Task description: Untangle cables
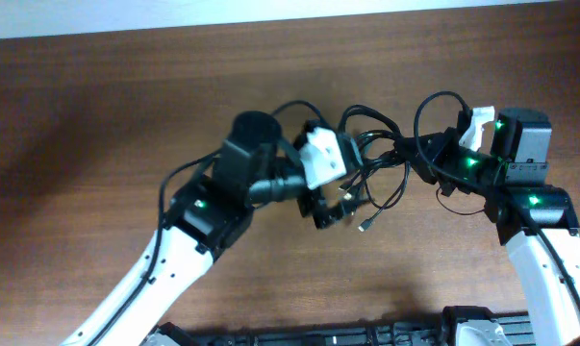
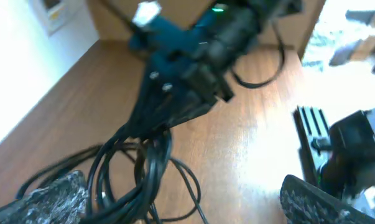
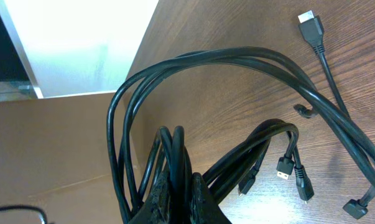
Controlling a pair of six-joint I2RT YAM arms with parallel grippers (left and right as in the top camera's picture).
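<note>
cables (image 1: 374, 154): tangled black bundle, frame centre, held above wooden table (image 1: 97, 106)
right gripper (image 3: 178, 196): clamped on cables
left gripper (image 2: 181, 200): fingers wide apart, cable loops between them

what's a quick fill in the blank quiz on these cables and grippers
1. The cables are all ____ in colour.
2. The right gripper is (open or shut) ____ on a bunch of the cables.
3. The left gripper is (open or shut) ____, its fingers wide apart with strands lying between them.
4. The table has a brown top with the grain of ____.

Missing words: black; shut; open; wood
</note>
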